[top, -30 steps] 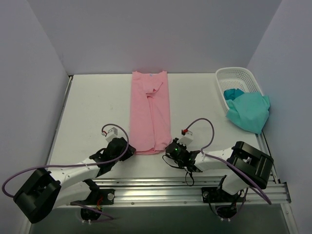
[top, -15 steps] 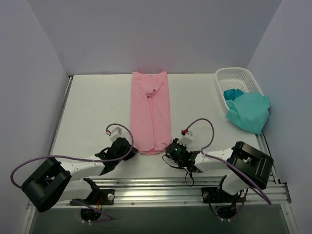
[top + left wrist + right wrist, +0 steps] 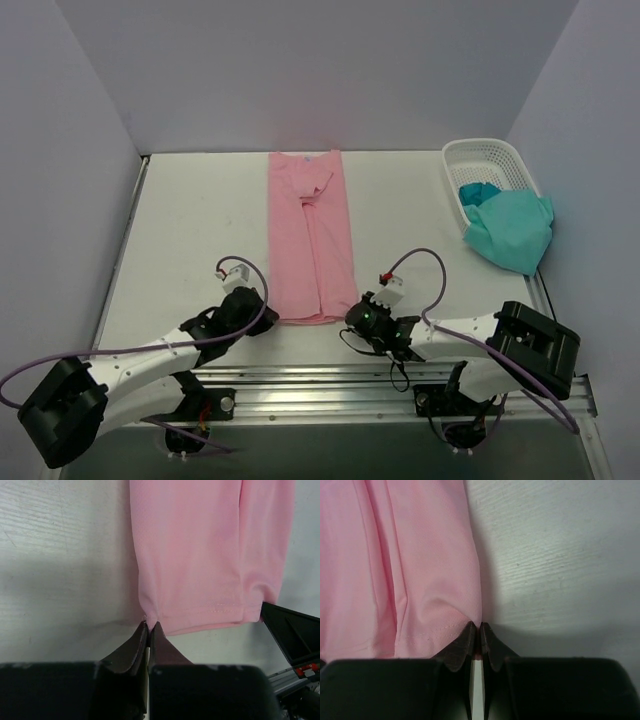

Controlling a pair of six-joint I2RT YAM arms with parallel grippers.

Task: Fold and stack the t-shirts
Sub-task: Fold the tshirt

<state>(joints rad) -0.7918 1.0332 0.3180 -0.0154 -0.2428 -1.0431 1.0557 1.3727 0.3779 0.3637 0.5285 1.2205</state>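
Observation:
The pink t-shirt (image 3: 310,235) lies as a long narrow strip, sides folded in, running from the back of the table to the front. My left gripper (image 3: 270,318) is shut on its near left hem corner (image 3: 149,617). At the near right hem corner (image 3: 479,620) my right gripper (image 3: 352,315) is shut on the cloth too. In both wrist views the pink hem bunches into the closed jaws. The teal-green t-shirt (image 3: 510,230) hangs crumpled over the near rim of the white basket (image 3: 487,152) at the right.
The basket stands at the back right against the wall. A metal rail (image 3: 400,385) runs along the near table edge beneath the arm bases. Purple cables (image 3: 425,265) loop up from both wrists.
My left gripper moved in to the shirt's near left corner and closed on it. The near hem has shifted slightly toward the front edge, and the right arm has drawn back with it.

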